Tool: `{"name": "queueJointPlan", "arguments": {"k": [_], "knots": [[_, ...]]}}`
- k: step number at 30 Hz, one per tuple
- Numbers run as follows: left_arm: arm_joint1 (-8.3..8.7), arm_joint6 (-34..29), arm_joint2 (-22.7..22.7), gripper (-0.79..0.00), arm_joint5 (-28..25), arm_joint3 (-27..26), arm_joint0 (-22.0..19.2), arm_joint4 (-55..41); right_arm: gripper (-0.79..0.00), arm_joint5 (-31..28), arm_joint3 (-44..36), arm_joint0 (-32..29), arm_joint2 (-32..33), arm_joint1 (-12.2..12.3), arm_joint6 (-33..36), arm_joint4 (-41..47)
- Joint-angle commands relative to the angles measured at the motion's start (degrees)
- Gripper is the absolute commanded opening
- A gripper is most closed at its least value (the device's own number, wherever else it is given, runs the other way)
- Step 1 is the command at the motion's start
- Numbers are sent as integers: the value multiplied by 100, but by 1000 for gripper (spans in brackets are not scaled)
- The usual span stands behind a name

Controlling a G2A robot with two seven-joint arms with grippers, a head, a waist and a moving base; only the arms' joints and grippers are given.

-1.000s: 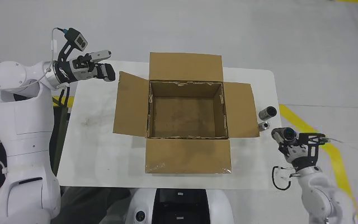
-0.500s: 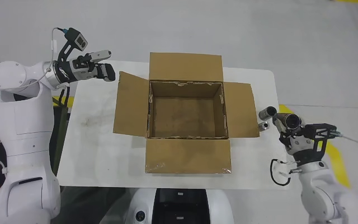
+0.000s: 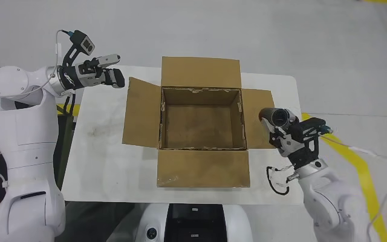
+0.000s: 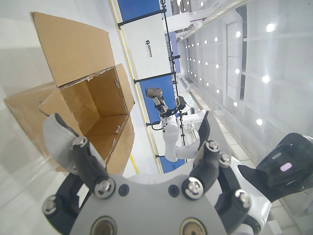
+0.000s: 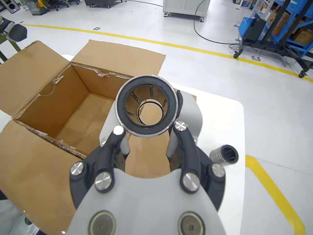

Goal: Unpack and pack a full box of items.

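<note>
1. The right gripper (image 5: 148, 121) is clamped on a steel linear bearing (image 3: 273, 115), which it holds above the cardboard box's (image 3: 203, 167) right flap.
2. The box cavity lies just left of the gripper, and the bearing's bore points down towards the cardboard.
3. The left gripper (image 3: 119, 68), wide open and empty, hovers over the bench's (image 3: 100, 157) far-left corner, so the right arm is much nearer.
4. A second bearing (image 5: 225, 154) lies on the bench to the right of the box.

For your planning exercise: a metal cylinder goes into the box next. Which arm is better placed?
Right, likely: its jaws hold the metal cylinder over the box flap; the left jaws are open, empty, farther off.
</note>
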Motion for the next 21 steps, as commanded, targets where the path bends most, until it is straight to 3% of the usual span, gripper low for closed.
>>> {"name": "queueJointPlan", "arguments": {"k": [1,9,21], "knots": [[0,0,0,0,0,0,0,0,-785,-67,17,176,-215,-2,128,-121],[0,0,0,0,0,0,0,0,-785,-87,217,752,-909,-33,334,-475],[0,0,0,0,0,0,0,0,-785,-77,324,880,-997,-42,337,-465]]}}
